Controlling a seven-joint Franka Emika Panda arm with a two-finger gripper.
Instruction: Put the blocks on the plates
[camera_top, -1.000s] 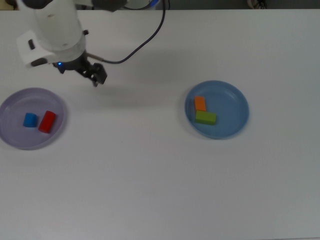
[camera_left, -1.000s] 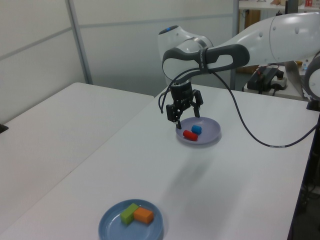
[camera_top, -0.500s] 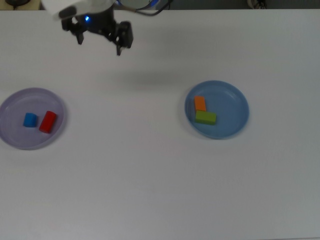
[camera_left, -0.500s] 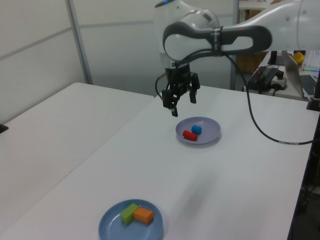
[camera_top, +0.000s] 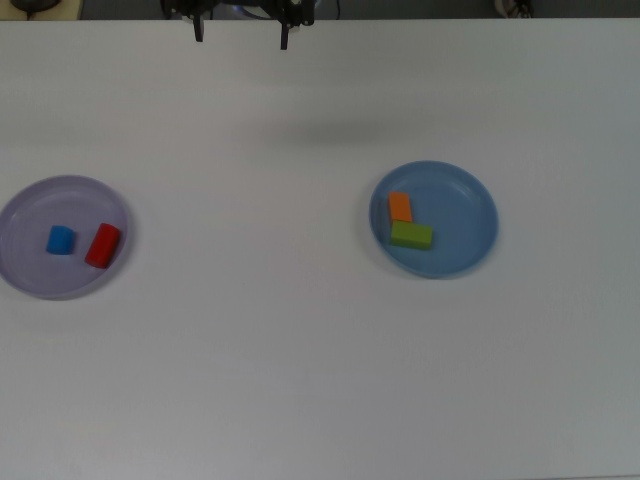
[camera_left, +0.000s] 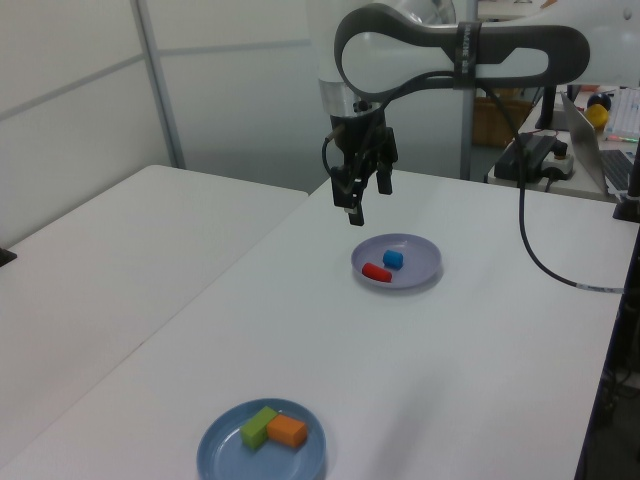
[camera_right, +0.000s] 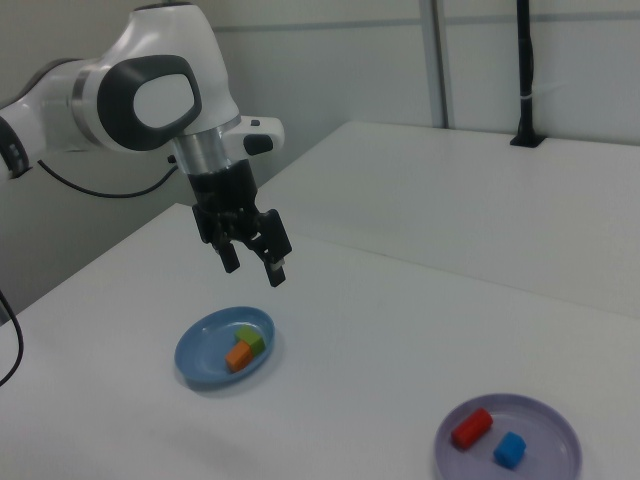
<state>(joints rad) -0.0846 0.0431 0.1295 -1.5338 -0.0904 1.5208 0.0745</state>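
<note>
Two plates rest well apart on the white table (camera_top: 300, 350), each bearing two blocks. The lavender plate (camera_top: 20, 275) carries the blue block (camera_top: 61, 240) and the red block (camera_top: 102, 245), lying just beside each other. The blue plate (camera_top: 465, 225) carries the orange block (camera_top: 401, 207) and the green block (camera_top: 411, 235), which touch along one edge.

The top view shows both plates in plan, the lavender one at the top view's left and the blue one right of centre, but of the arm it shows only two dark fingertips (camera_top: 199, 33) at the upper edge, the body of the gripper (camera_top: 241, 38) being cut off. The left view and the right view supply what is missing there: the white arm (camera_left: 460, 45) and its black cable (camera_left: 540, 260), with the gripper raised clear of the table. In the left view the gripper hangs high up, nearer the camera than the lavender plate; in the right view it hangs high up, nearer the camera than the blue plate, with the lavender plate near the lower right corner.

The fingers point downward and stand spread wide apart, with bare space between them. They hold nothing and touch neither block, plate nor table.
</note>
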